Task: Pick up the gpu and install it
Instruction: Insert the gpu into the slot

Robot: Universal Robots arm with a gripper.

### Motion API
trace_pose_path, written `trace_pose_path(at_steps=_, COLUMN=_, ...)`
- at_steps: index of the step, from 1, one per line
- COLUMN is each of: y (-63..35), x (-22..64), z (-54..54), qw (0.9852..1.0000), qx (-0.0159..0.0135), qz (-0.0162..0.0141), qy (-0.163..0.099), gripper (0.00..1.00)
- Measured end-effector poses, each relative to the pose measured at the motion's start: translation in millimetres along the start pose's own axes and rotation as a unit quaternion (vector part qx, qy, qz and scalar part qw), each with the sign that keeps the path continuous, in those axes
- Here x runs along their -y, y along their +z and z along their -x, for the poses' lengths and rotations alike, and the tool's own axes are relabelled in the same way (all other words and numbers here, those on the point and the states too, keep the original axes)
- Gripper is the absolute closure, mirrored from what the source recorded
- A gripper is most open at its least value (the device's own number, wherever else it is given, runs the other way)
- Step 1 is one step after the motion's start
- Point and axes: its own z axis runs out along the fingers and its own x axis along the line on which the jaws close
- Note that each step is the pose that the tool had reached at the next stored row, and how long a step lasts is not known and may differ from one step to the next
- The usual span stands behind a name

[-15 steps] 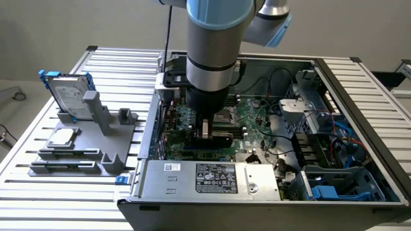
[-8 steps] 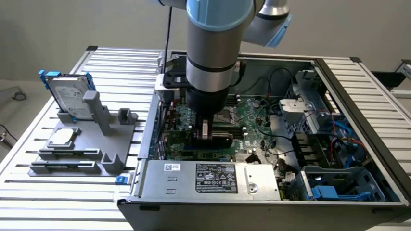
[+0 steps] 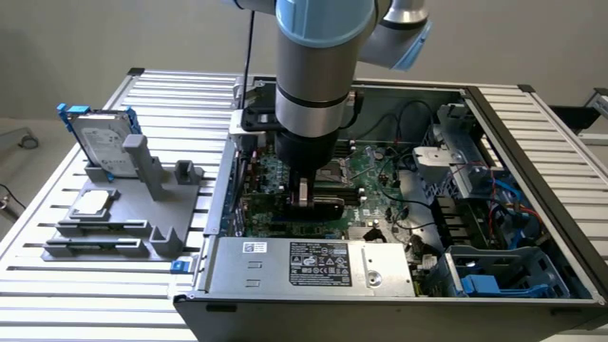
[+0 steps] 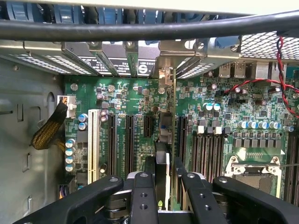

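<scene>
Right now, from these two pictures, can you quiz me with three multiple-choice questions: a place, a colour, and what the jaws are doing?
1. Where is the gpu? A) on the floor B) inside the open computer case, over the motherboard C) on a shelf
2. What colour frames the hard drive standing in the grey rack? A) red B) blue C) yellow
3. What are the jaws doing? A) open and empty B) shut on a cable C) shut on the gpu
Answers: 1 B, it hangs above the motherboard inside the computer case. 2 B, blue edges show around the hard drive. 3 C, the wrist view shows the gpu clamped edge-on between them.
</scene>
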Motion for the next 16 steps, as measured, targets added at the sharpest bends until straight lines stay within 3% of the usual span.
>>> trace_pose_path(at_steps=4, y=-0.9, x=0.0, z=0.1, qw=1.0000, qx=0.0002, qz=0.0001, qy=0.000, gripper=0.72)
trace_pose_path(at_steps=7, y=-7.0, x=-0.2, z=0.5, qw=1.0000, qx=0.0001, qz=0.0003, qy=0.000, gripper=0.59)
trace_pose_path(at_steps=12, y=-24.2, x=-0.8, z=1.8, qw=1.0000, qx=0.0002, qz=0.0005, qy=0.000, gripper=0.59)
trace_pose_path(at_steps=16, y=-28.3, x=-0.5, z=2.3, qw=1.0000, qx=0.0002, qz=0.0005, qy=0.000, gripper=0.59)
